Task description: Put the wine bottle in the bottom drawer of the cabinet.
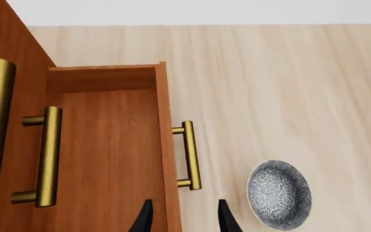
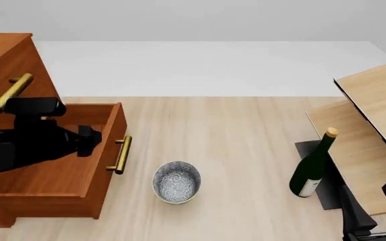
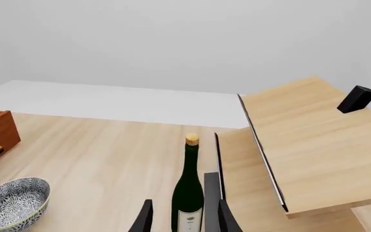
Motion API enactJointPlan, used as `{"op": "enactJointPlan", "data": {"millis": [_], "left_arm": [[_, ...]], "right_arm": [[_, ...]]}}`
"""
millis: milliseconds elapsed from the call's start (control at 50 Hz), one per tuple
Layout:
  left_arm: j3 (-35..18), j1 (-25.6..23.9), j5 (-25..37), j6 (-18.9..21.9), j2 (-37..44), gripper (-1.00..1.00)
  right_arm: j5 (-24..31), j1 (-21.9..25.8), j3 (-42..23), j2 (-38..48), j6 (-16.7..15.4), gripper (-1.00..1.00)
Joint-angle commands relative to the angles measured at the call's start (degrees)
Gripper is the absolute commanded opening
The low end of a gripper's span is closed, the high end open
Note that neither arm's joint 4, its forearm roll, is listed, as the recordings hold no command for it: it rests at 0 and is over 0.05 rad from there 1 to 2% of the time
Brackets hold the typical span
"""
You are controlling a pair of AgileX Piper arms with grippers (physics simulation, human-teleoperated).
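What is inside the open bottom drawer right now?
The bottom drawer shows only bare wood in the left wrist view. In the front view the left arm covers part of its inside, so that patch cannot be checked there. The wine bottle stands outside, on the table.

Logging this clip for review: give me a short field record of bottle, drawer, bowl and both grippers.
wine bottle: upright on table, right side, not held
bottom drawer: pulled open, nothing visible inside
bowl: on table, just right of the drawer's front
left gripper: open, near the drawer's front handle
right gripper: open, facing the bottle
task status: bottle not yet picked up
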Motion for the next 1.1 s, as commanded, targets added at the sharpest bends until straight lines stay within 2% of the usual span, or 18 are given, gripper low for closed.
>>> {"op": "enactJointPlan", "data": {"millis": [20,520,1100], "left_arm": [[2.9,0.3,-3.1,-0.3,1.3,1.0],[12.0,0.1,-12.3,-2.7,3.2,1.0],[15.0,-2.1,-16.3,-4.2,5.6,1.0]], "right_arm": [[0.1,0.1,0.0,0.0,-0.1,1.0],[-0.2,0.0,0.0,0.5,-0.2,1.0],[0.6,-0.1,0.0,-0.5,-0.2,1.0]]}}
